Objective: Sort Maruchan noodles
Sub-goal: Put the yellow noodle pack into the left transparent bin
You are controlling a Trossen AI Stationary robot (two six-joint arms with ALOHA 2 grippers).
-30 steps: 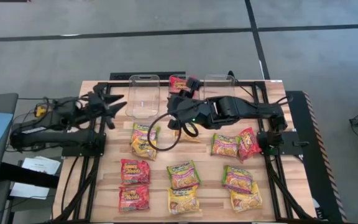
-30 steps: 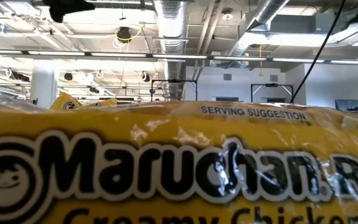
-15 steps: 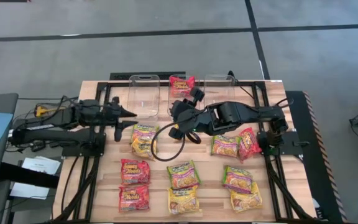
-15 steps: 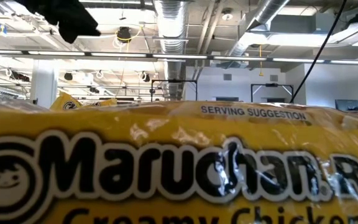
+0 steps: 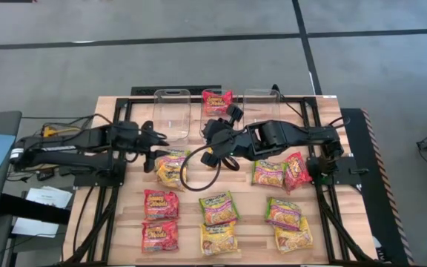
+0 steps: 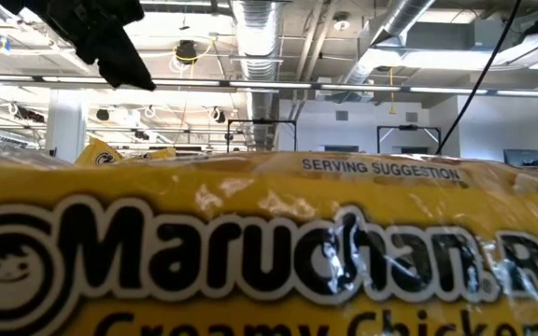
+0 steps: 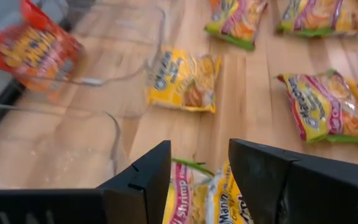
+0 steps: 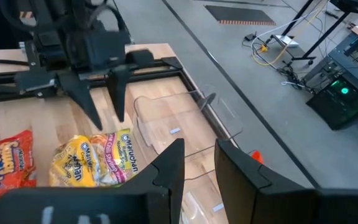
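Note:
Several Maruchan noodle packets lie flat on the wooden table [image 5: 110, 222]. A red one [image 5: 216, 100] lies in the middle clear bin. A green and a yellow packet [image 5: 170, 167] lie side by side near the left bin [image 5: 172, 115]. My left gripper [image 5: 154, 141] hovers open well above this pair [image 7: 197, 193], touching nothing. My right gripper [image 5: 224, 124] is open and empty near the middle bin, a short way from the red packet. In the right wrist view the left gripper [image 8: 101, 102] points down over the pair [image 8: 95, 158].
More packets lie in rows toward the near edge: red [image 5: 160, 204], green [image 5: 219, 208], green, then red, yellow [image 5: 217, 237], yellow. A yellow one [image 5: 221, 159] lies under the right arm. The right bin [image 5: 260, 100] stands at the far edge. A yellow packet [image 6: 269, 243] fills the low view.
My left gripper has swung toward the table's right and down, from beside the left bin to above the green and yellow pair. The red packet, a second ago at my right gripper's fingers, now lies in the middle bin, and the right gripper has drawn back toward the near edge.

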